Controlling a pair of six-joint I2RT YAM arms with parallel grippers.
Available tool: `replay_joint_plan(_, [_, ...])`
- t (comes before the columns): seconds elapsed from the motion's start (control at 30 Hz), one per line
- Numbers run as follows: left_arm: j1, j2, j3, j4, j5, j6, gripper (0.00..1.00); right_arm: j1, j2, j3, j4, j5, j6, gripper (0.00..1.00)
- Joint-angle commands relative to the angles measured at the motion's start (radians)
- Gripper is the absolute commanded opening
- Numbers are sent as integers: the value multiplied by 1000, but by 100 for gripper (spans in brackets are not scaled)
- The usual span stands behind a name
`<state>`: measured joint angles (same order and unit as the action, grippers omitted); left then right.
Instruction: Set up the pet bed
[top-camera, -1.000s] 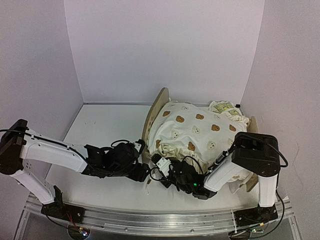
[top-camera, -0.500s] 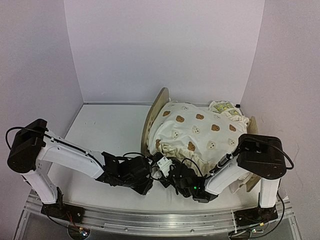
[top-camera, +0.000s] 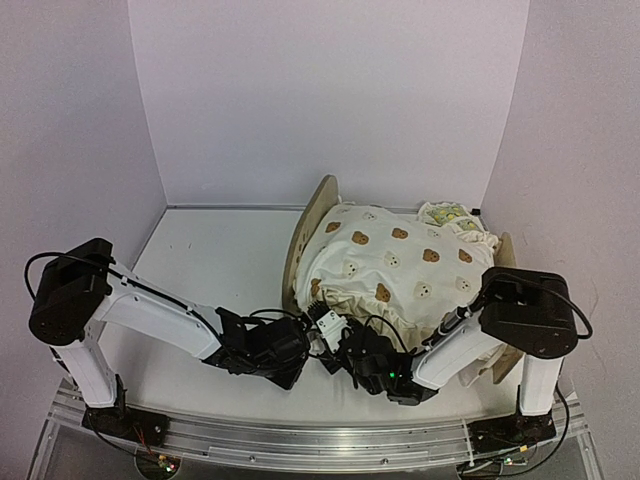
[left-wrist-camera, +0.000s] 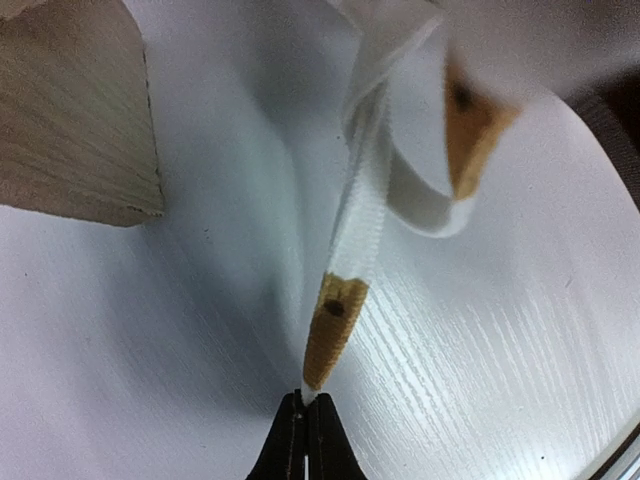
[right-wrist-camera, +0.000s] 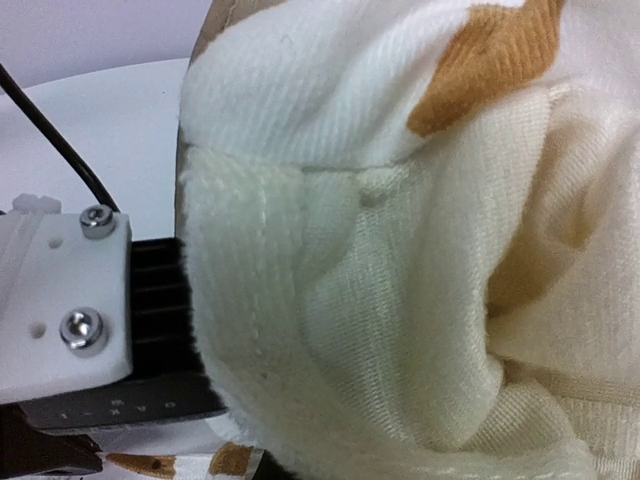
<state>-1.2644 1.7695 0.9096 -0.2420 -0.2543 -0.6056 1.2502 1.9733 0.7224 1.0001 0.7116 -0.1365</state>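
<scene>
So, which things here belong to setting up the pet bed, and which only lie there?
Belong to the job:
pet bed
bear-print cushion on it
white tie ribbon, pinched by the left gripper

Only lying there:
lemon-print pillow at the bed's far right end, untouched

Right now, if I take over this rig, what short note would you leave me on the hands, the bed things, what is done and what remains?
Left hand: shut on the tan tip of a white tie ribbon, close to the table.
Right hand: shut, hidden in the near edge of the cushion; a grip on the fabric cannot be confirmed.
Pet bed: upright, cushion bunched on it, lemon pillow at its far right end.
Done: cushion laid on the bed.
Left: probably tie the ribbon and smooth the cushion.
</scene>
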Motion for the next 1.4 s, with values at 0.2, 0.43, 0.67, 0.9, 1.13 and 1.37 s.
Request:
replay_joint_plan(0.2, [-9,-151,-81,-33,-89,-77,0,21,-80,-46,-15,26,107,0])
replay_joint_plan(0.43, [-7,-245,-129,-88,-156,-107,0,38,-94,-75,-36,97,112,0])
replay_joint_plan(0.67, [-1,-301,-134,-138,-217,-115,0,41,-159,-118,-93,131,164,0])
replay_joint_plan(0.9, [35,-365,-121,-172,-248,-89,0,56,-199,-133,-170,186,190,0])
replay_joint_plan(1.13, [103,-439,-92,-216,-282,-37,0,61,-250,-148,-346,227,291,0])
replay_joint_plan(1.37, [162,-485,-48,-245,-313,6,0,61,-210,-110,-473,244,381,0])
